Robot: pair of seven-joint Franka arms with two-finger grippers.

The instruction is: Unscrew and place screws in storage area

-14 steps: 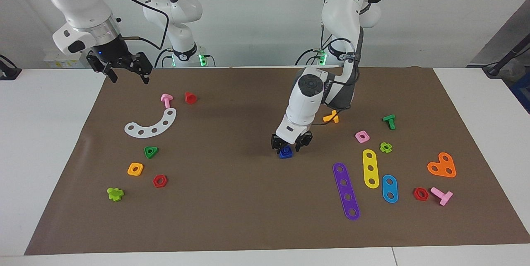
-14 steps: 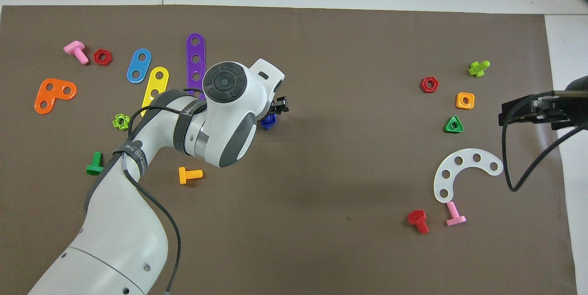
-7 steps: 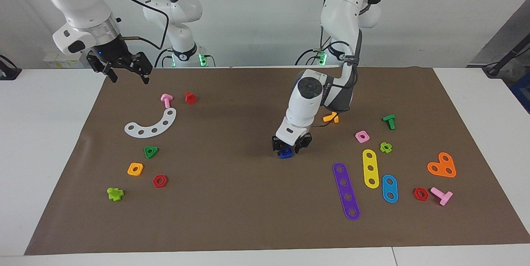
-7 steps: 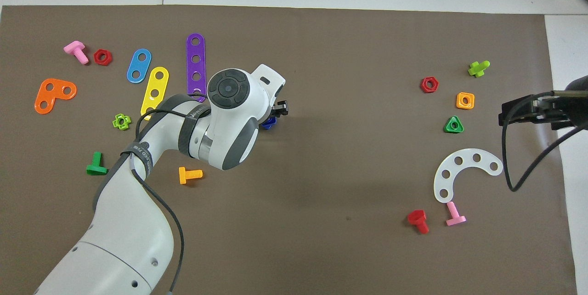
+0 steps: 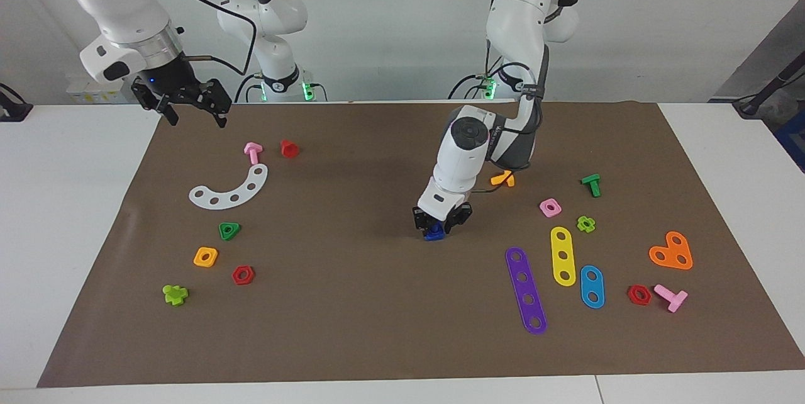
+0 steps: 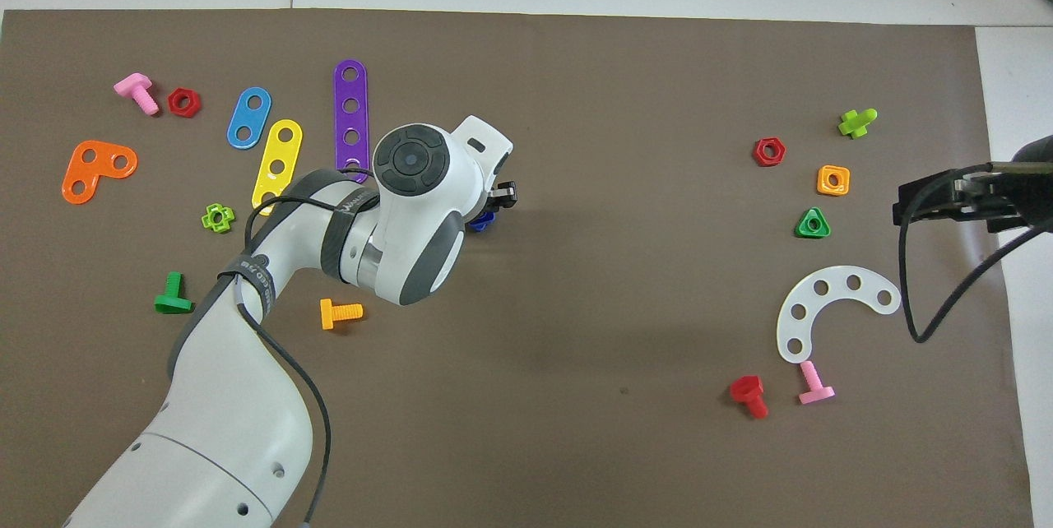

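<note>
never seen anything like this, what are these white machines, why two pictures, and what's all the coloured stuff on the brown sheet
They are two robot arms, each ending in a two-finger gripper. One picture faces the robots from across the table; the other looks down from above their own end, so its sides are swapped.

On the brown paper sheet lie plastic toy parts: screws, nuts and holed strips. The left gripper is down over a small blue screw mid-sheet, its fingers around it; whether they have closed on it is unclear.

The right gripper waits open in the air over the sheet's edge at its own end. There, the white curved strip and green triangular nut lie loose on the sheet.
</note>
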